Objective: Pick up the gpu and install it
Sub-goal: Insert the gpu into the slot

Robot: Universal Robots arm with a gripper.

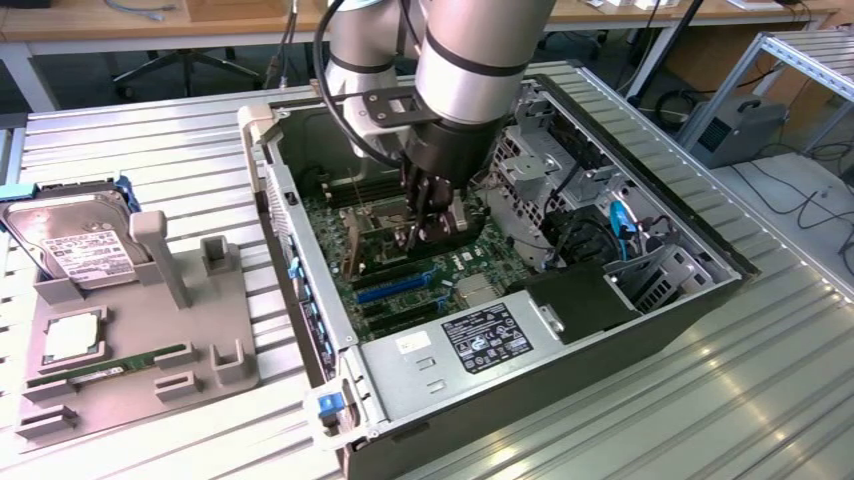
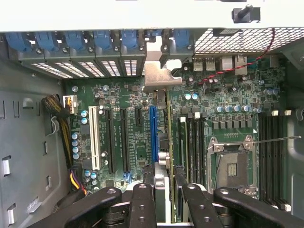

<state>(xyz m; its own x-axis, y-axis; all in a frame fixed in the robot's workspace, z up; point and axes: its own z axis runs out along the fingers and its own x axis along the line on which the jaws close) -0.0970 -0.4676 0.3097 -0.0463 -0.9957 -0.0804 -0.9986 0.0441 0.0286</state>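
The gpu (image 2: 169, 137) stands on edge over the motherboard (image 2: 137, 95), and I see it edge-on as a thin strip. Its silver bracket (image 2: 160, 78) is at the rear wall of the case, next to the row of blue slot clips (image 2: 102, 40). The card runs just beside the blue expansion slot (image 2: 153, 133). My gripper (image 2: 166, 199) is shut on the card's near end, with one black finger (image 2: 142, 204) on each side. In the exterior view the gripper (image 1: 434, 215) reaches down into the open computer case (image 1: 307, 330), over the middle of the board.
Inside the case are a CPU socket (image 2: 232, 164), RAM slots (image 2: 192, 142), a white slot (image 2: 95, 137), a power supply (image 1: 483, 338) and a drive cage (image 1: 534, 165). At the exterior view's left a grey holder (image 1: 160, 260) carries a hard drive (image 1: 74, 245) and a RAM stick (image 1: 127, 362).
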